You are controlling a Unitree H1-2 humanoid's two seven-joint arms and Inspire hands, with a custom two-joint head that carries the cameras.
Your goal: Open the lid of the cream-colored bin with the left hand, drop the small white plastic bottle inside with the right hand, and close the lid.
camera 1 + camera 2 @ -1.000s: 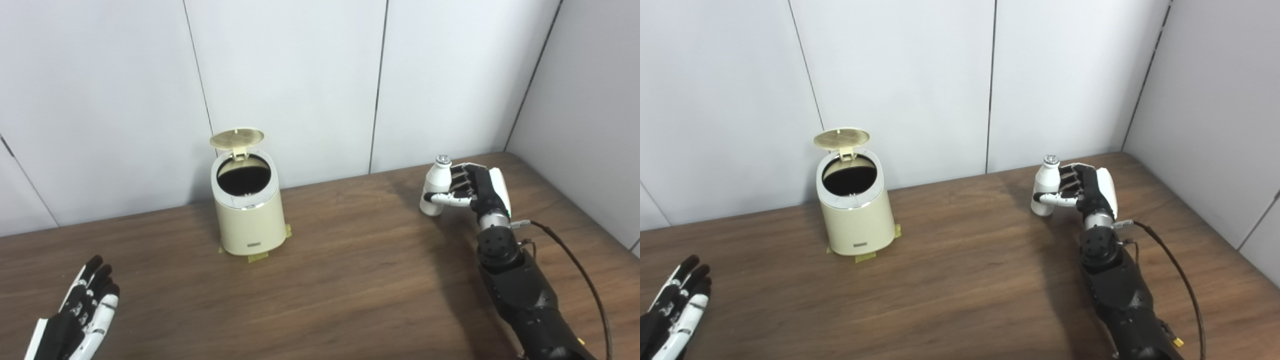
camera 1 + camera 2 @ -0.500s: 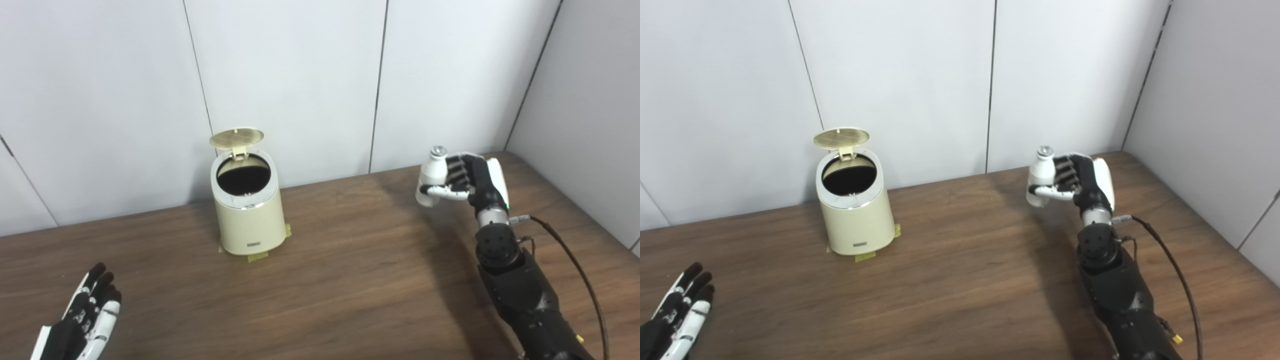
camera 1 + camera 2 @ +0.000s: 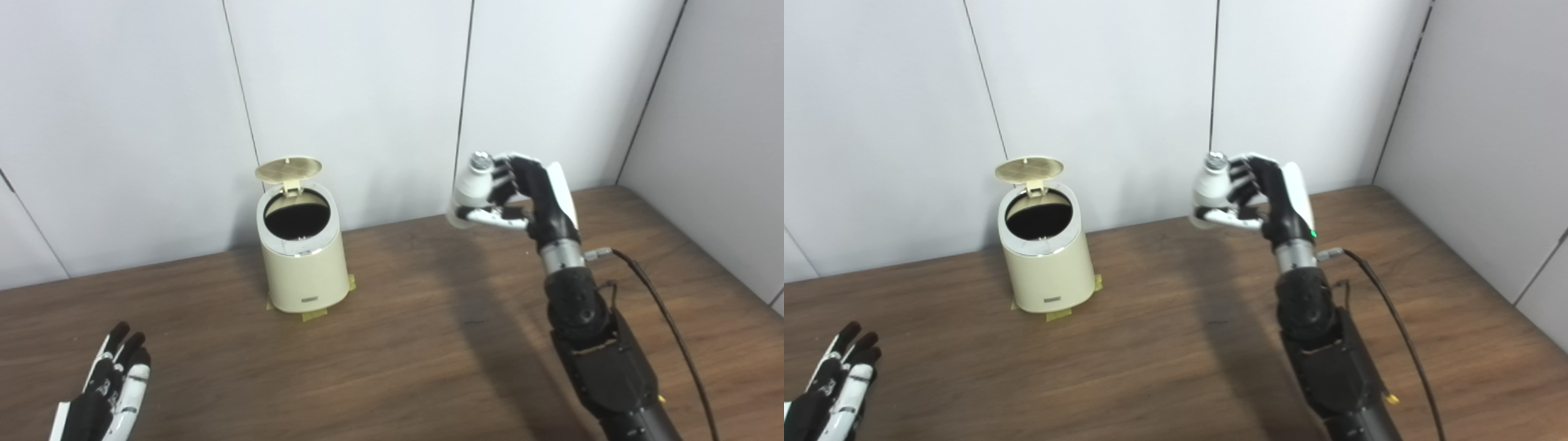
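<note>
The cream-colored bin point(image 3: 303, 269) stands near the back wall on the wooden table point(image 3: 398, 343), its round lid point(image 3: 288, 169) tipped up and its dark inside showing. My right hand point(image 3: 527, 193) is shut on the small white plastic bottle point(image 3: 470, 190) and holds it in the air, well above the table and to the right of the bin. The bottle's silver cap point(image 3: 1215, 161) points upward. My left hand point(image 3: 107, 395) lies open and low at the front left corner, far from the bin, holding nothing.
Yellow tape tabs point(image 3: 315, 315) stick out under the bin's base. Grey wall panels point(image 3: 355, 92) close the back, and another wall point(image 3: 723, 122) closes the right side. A black cable point(image 3: 667, 324) runs along my right forearm.
My right hand has lifted the bottle off the table and carried it up and left toward the bin. The left hand has barely moved. The bin's lid stays up.
</note>
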